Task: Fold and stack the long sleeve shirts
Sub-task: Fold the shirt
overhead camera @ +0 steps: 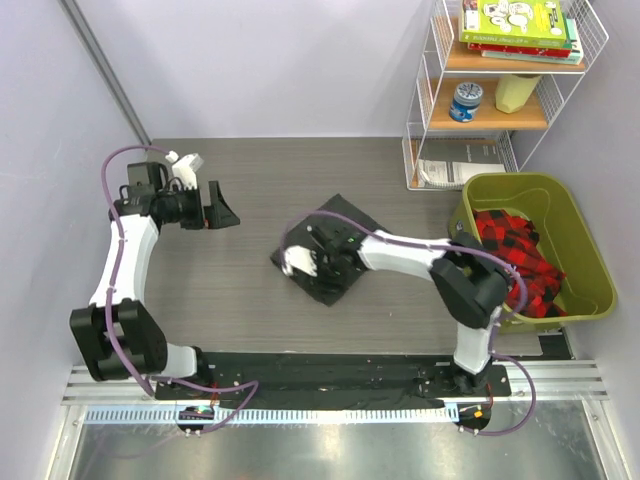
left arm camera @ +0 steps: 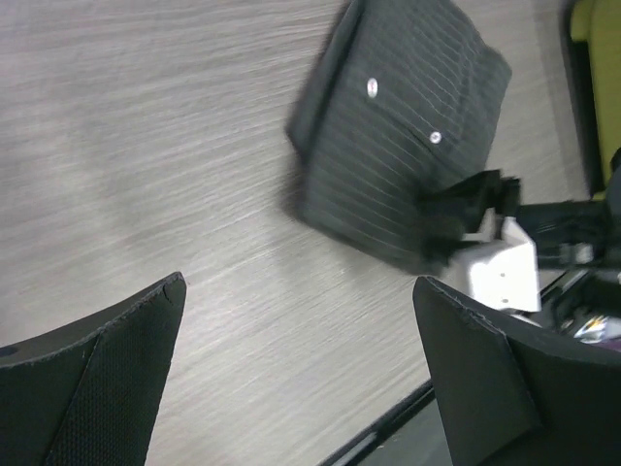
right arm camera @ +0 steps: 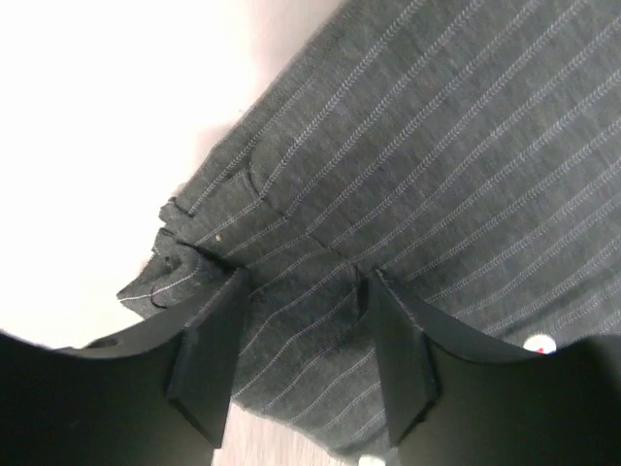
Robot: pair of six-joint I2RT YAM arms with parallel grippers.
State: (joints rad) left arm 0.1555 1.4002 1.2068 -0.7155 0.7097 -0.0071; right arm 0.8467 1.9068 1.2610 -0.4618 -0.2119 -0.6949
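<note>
Straddling the near corner of the folded pinstriped shirt [right arm camera: 466,146], the right gripper [right arm camera: 306,282] presses its half-spread jaws onto the cloth. Layered edges sit between them, and nothing is pinched yet that I can see. Closing here could catch only the top layer, so a lift would peel the fold apart. A deeper bite could drag the whole bundle across the table [overhead camera: 220,290]. The shirt lies mid-table, turned diamond-wise. Farther off, the left gripper [left arm camera: 299,286] hangs wide and empty, too distant to steady anything. Beyond, the green bin [overhead camera: 510,180] holds red plaid cloth [overhead camera: 515,250].
</note>
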